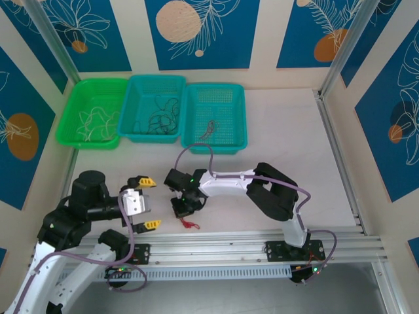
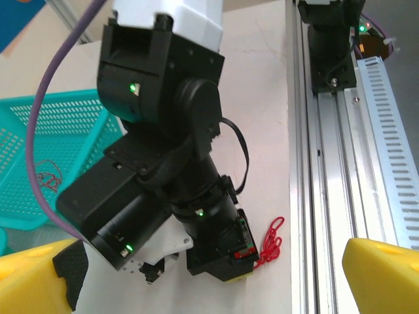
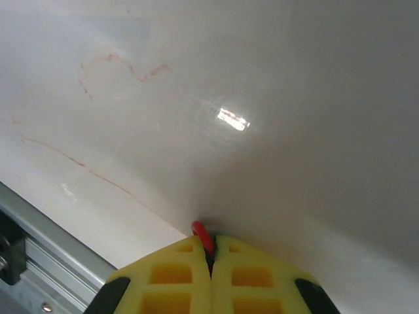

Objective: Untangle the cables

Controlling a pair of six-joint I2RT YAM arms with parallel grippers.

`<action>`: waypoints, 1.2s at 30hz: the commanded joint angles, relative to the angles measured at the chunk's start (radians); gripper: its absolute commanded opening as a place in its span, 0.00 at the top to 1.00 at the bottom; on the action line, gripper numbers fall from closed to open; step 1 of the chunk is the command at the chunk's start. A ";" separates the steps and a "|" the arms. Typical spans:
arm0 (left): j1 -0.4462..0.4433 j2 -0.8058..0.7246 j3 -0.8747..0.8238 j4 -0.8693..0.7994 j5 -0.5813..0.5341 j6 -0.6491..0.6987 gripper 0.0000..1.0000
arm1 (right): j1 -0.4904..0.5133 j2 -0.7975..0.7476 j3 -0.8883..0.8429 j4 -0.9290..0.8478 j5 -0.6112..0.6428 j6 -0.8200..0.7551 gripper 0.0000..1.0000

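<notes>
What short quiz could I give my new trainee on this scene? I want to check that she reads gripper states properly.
1. Short answer: what colour is the basket holding the whitish cable?
2. True or false: the left gripper is shut.
3. Multiple choice: the right gripper pinches A) nothing, B) the red cable, C) the whitish cable.
Key: 1 green; 2 false, its jaws stand wide open; 3 B.
</notes>
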 commanded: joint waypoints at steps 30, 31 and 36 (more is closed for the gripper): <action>-0.022 0.148 -0.137 0.615 -0.471 -0.781 0.00 | -0.571 -0.345 0.138 0.206 0.167 -0.184 1.00; -0.022 0.159 -0.138 0.600 -0.476 -0.793 0.01 | -0.591 -0.310 0.149 0.222 0.169 -0.193 1.00; -0.022 0.166 -0.195 0.623 -0.509 -0.872 0.01 | -0.650 -0.108 0.291 0.218 0.139 -0.253 0.99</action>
